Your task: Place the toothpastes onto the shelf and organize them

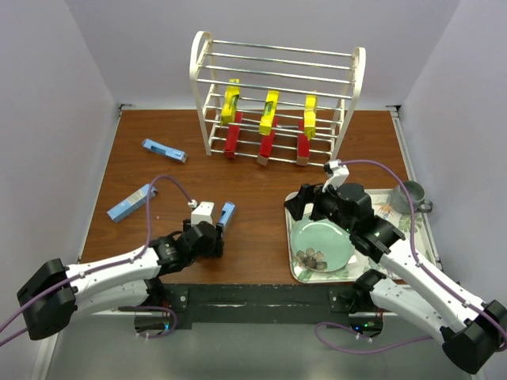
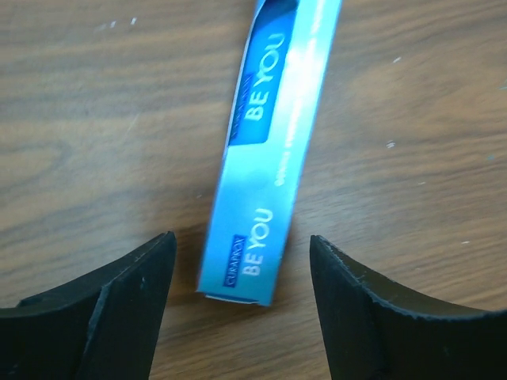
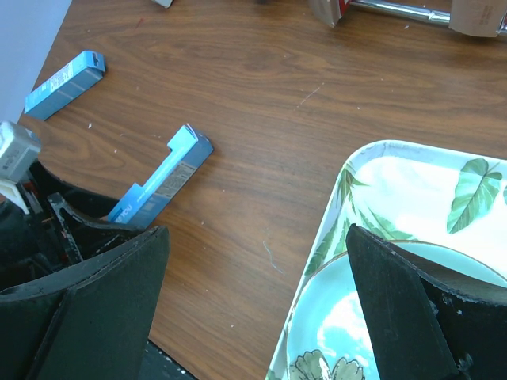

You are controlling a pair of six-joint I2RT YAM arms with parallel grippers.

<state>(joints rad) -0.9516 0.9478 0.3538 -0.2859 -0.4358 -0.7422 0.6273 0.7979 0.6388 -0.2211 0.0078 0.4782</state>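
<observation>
While the left tool (image 2: 242, 244) hangs low over the near-left part of the worktop (image 1: 261, 186), we record its jaws as spread. One black finger (image 2: 119, 301) stands on each side of the near end of a light blue toothpaste box (image 2: 257, 182). Bare wood shows in both gaps, and neither finger touches the carton. This box lies flat, printed BE YOU along its side, with its length running away from the tool.

Two further light blue boxes lie flat on the left of the worktop, well apart from the first. One (image 1: 129, 203) is near the left edge and the other (image 1: 164, 150) is farther back, nearer the shelf. The left arm's purple cable (image 1: 168, 186) loops above the wood between the left-edge box and the tool.

The shelf (image 1: 200, 67), a white wire rack, stands at the far edge near the centre. We count six cartons on it. Three yellow boxes (image 1: 270, 111) lean on a middle tier, and three red boxes (image 1: 267, 146) sit just below them on a lower tier.

The right tool (image 3: 257, 233) hovers at the left rim of a floral tray (image 3: 412, 186), jaws wide apart and gripping nothing. The tray lies on the right of the worktop and holds a pale green plate (image 1: 321, 241) with a flower motif. A grey mug (image 1: 408, 195) stands at its far right corner. We cannot tell whether the mug is on the tray or just beside it.
</observation>
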